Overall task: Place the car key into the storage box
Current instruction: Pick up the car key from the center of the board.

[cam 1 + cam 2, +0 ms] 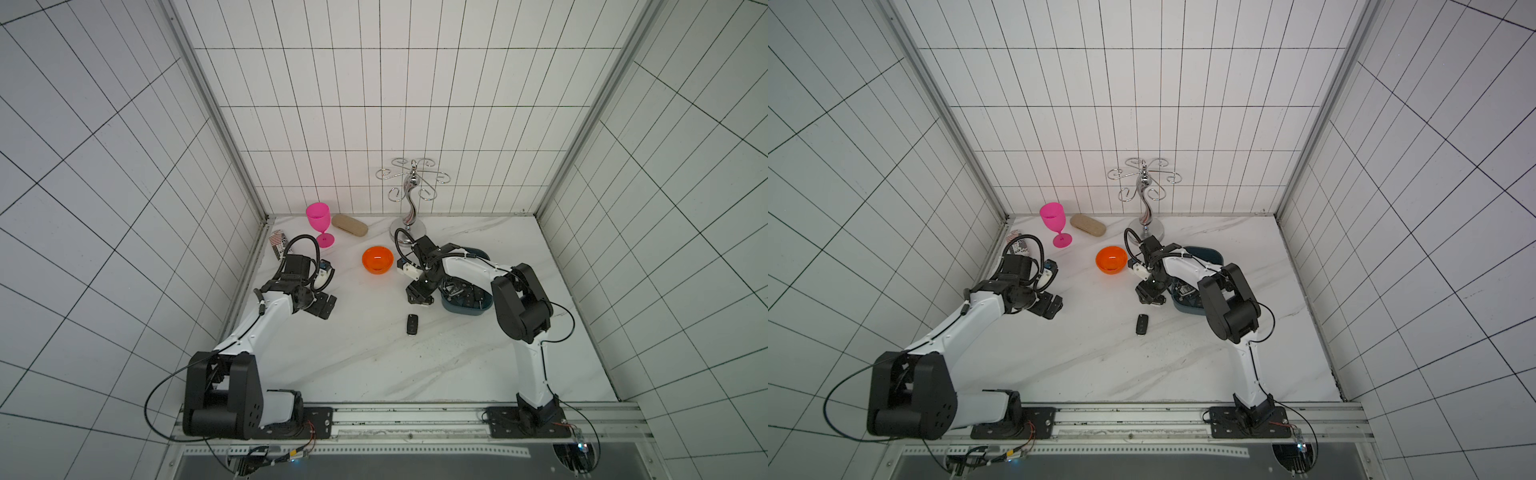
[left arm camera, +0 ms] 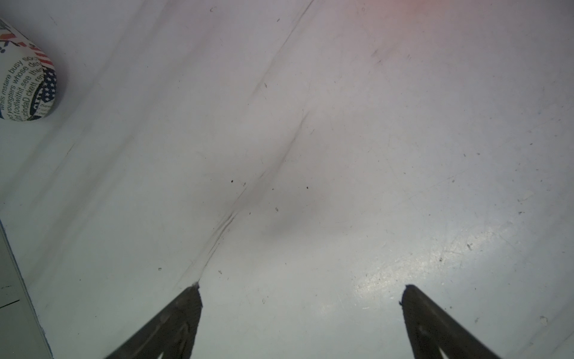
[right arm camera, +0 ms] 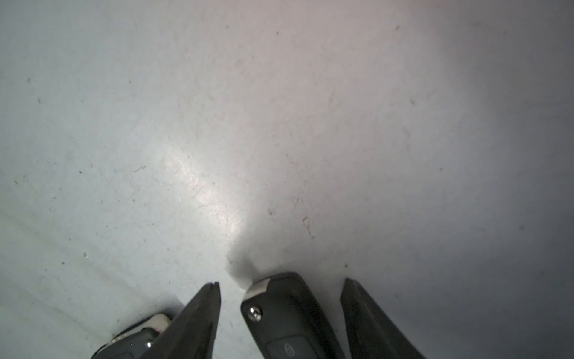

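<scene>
A black car key (image 1: 412, 324) (image 1: 1142, 324) lies flat on the white marble table in both top views. Just behind it hovers my right gripper (image 1: 419, 299) (image 1: 1152, 297), pointing down. In the right wrist view the car key (image 3: 279, 310) sits between the gripper's (image 3: 281, 281) spread fingers with a gap on each side, so it is open. A second key-like fob (image 3: 136, 335) shows partly behind one finger. The dark teal storage box (image 1: 465, 309) (image 1: 1187, 309) stands right beside this gripper, half hidden by the right arm. My left gripper (image 1: 322, 307) (image 2: 301, 286) is open and empty at the left.
An orange bowl (image 1: 377, 259) sits behind the right gripper. At the back stand a pink goblet (image 1: 319, 222), a tan case (image 1: 350, 225) and a chrome cup rack (image 1: 411, 199). A printed case (image 1: 279, 245) (image 2: 28, 80) lies by the left wall.
</scene>
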`<state>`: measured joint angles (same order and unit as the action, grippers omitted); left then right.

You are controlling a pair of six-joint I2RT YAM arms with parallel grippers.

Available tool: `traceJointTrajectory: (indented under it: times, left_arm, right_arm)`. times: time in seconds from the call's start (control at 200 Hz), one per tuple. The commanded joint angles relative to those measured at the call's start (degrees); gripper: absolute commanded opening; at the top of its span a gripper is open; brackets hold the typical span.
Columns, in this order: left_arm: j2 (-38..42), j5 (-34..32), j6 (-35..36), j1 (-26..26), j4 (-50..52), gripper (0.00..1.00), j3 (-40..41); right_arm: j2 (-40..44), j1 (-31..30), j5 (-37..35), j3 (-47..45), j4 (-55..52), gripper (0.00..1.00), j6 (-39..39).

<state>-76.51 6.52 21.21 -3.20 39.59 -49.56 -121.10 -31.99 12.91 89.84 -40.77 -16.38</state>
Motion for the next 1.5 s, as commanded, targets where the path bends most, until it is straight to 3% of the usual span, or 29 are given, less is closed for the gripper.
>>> traceJointTrajectory:
  times: [0.0, 0.205, 0.43, 0.48, 0.68, 0.904, 1.249, 1.499]
  left_arm:
    - [-0.25, 1.24, -0.47, 0.30, -1.36, 0.98, 0.34]
    - [0.83, 1.10, -0.18, 0.55, -1.36, 0.98, 0.87]
    - [0.80, 1.39, -0.38, 0.79, -1.58, 0.98, 0.61]
    - [0.70, 1.39, -0.38, 0.78, -1.62, 0.98, 0.61]
    - [0.12, 1.78, -0.64, 0.76, -1.71, 0.98, 0.34]
    - [2.16, 1.67, 0.02, 1.03, -1.26, 0.98, 0.80]
    - [1.54, 2.63, -0.47, 1.36, -1.30, 0.98, 0.19]
    - [1.38, 2.75, -0.43, 1.51, -1.27, 0.98, 0.34]
  right_arm:
    - [0.81, 0.08, -4.78, -3.57, -1.98, 0.66, -2.63]
    - [1.04, 0.61, -6.49, -5.64, -2.12, 0.62, -3.99]
    - [0.29, 0.58, -5.31, -5.04, -2.49, 0.24, -4.62]
    - [0.42, 0.56, -5.69, -4.42, -2.05, 0.19, -4.61]
    - [2.40, 0.90, -11.54, 2.15, 1.64, 0.19, -7.53]
    - [10.31, 3.07, -13.95, 8.89, 2.13, 0.22, -10.62]
    - [24.45, 8.08, -14.99, 0.86, -0.45, 0.23, -8.20]
    - [29.04, 15.73, -3.38, -5.24, -4.30, 0.24, -1.96]
